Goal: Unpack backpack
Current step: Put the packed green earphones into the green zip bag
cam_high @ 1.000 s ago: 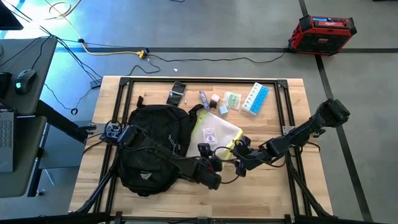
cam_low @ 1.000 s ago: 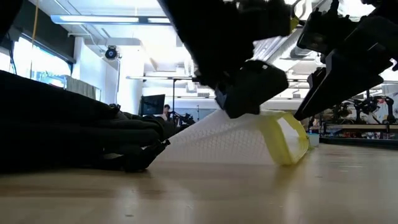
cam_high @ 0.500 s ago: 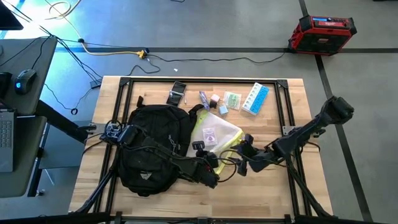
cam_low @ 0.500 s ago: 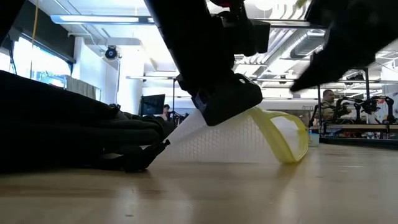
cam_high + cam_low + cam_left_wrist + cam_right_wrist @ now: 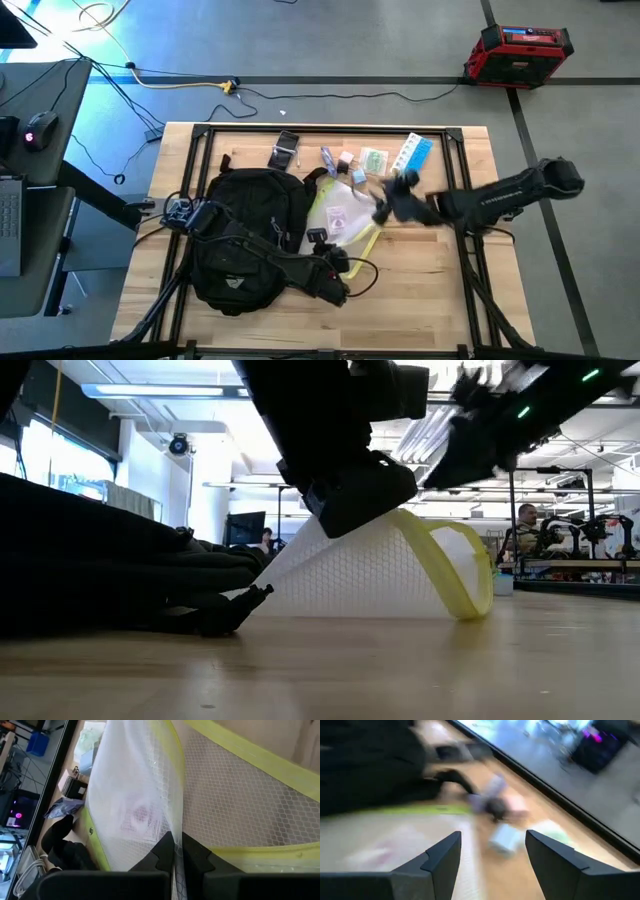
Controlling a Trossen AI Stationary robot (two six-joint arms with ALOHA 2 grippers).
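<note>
We are looking down on a pale wooden table [image 5: 440,290] with a black metal frame. The large rounded black fabric backpack [image 5: 245,235] is lying at centre-left of the high frame, its white logo toward the bottom edge. Just right of it, touching its side, a translucent mesh pouch with neon-yellow trim [image 5: 345,215] is resting on the wood. The left gripper [image 5: 335,265] is sitting at lower centre of the high frame, having reached across the backpack; in the left wrist view its two dark fingers [image 5: 162,852] are pinching the pouch's yellow-edged mesh tight between them, fully clenched on it. In the low view the pouch [image 5: 400,575] is standing up tent-like off the table at centre frame, its yellow loop curling down at right, with the backpack's dark bulk [image 5: 100,570] filling the left. The right gripper [image 5: 385,205] is hanging at centre-right of the high frame, above the pouch's upper right edge and blurred; its wrist view is showing its fingers [image 5: 442,857] spread apart with nothing between them. Along the top of the table, small packets and a blue-and-white box [image 5: 411,157] are lying in a row. A red and black case [image 5: 517,55] is sitting on the floor at upper right.
</note>
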